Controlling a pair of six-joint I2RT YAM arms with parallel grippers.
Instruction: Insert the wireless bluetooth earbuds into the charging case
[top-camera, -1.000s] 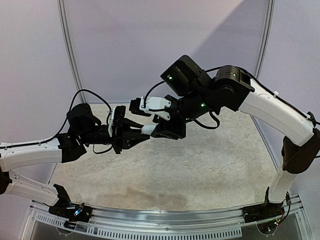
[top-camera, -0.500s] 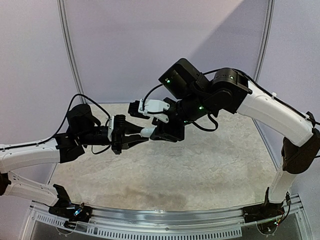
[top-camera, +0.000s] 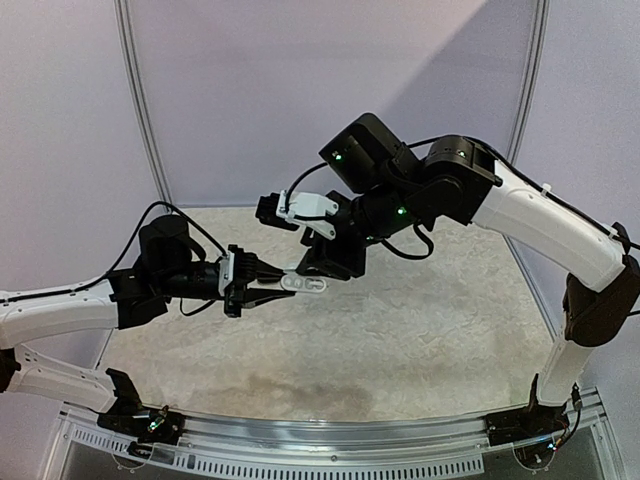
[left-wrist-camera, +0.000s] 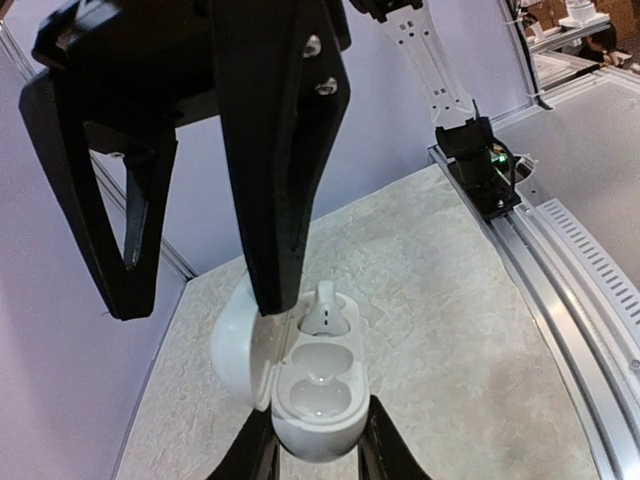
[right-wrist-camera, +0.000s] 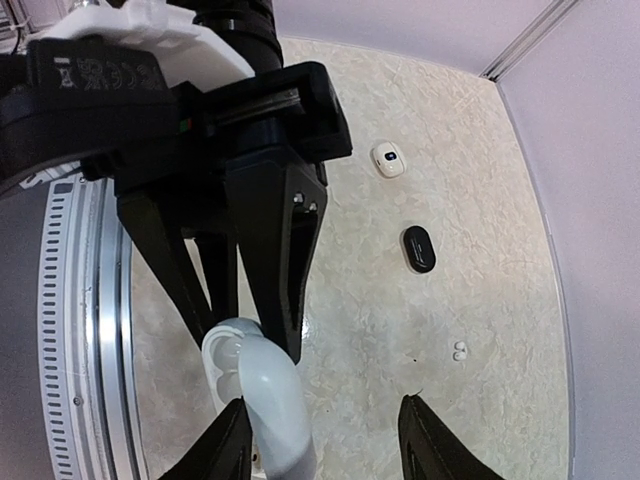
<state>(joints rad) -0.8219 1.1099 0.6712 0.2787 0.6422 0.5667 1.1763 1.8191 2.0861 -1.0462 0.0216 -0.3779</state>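
The left gripper (left-wrist-camera: 318, 437) clamps the open charging case (left-wrist-camera: 315, 400) by its lower shell, lid swung aside, above the table (right-wrist-camera: 350, 300). One white earbud (left-wrist-camera: 325, 312) sits in the far well; the near well is bare. The right gripper (right-wrist-camera: 324, 400) hangs just over it, jaws wide and empty. Well away on the table lie loose earbuds (right-wrist-camera: 459, 350), a tiny white pair, past a black case (right-wrist-camera: 418, 248) and a white case (right-wrist-camera: 388, 160). They look light, hard and slick — best pinched gently across the body, or they may squirt free.
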